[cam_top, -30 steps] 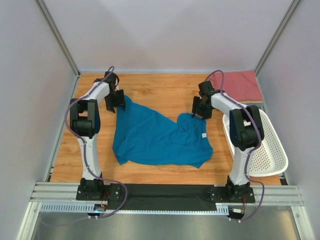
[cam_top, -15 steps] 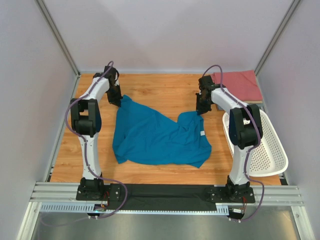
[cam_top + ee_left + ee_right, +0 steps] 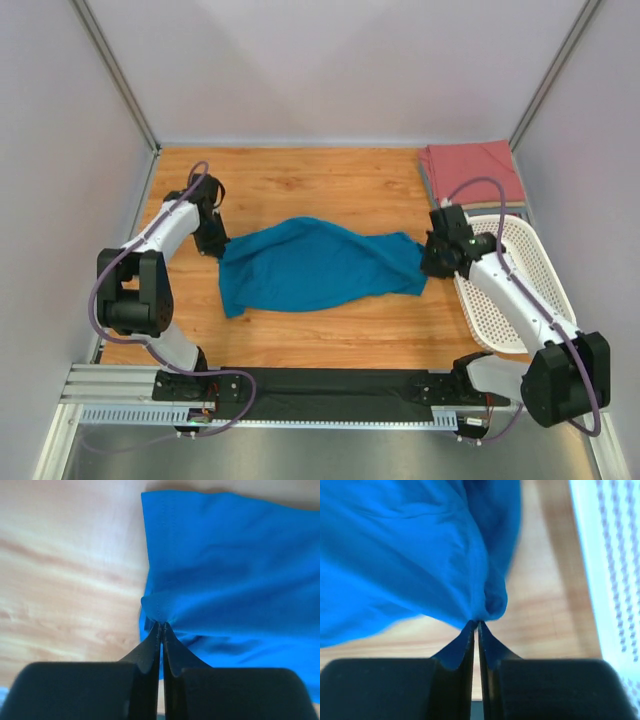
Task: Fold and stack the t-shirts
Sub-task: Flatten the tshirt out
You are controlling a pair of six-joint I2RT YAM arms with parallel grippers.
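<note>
The teal-blue t-shirt (image 3: 310, 265) stretches as a band across the middle of the table. My left gripper (image 3: 217, 247) is shut on its left end; in the left wrist view a pinch of blue cloth (image 3: 160, 611) sits at the tips of that gripper (image 3: 161, 626). My right gripper (image 3: 427, 262) is shut on the shirt's right end, and its wrist view has the cloth (image 3: 420, 555) bunched at the closed tips (image 3: 476, 625). A salmon-red t-shirt (image 3: 472, 170) lies folded at the back right corner, over a grey-blue edge (image 3: 430, 192).
A white perforated basket (image 3: 525, 290) stands at the right edge, close beside my right arm; its rim (image 3: 615, 565) shows in the right wrist view. Grey walls enclose the wooden table (image 3: 320, 185) on three sides.
Both grippers closed on the shirt's far corners and drew them toward the near side. The spread-out shirt is now pulled into a narrower band between them.
</note>
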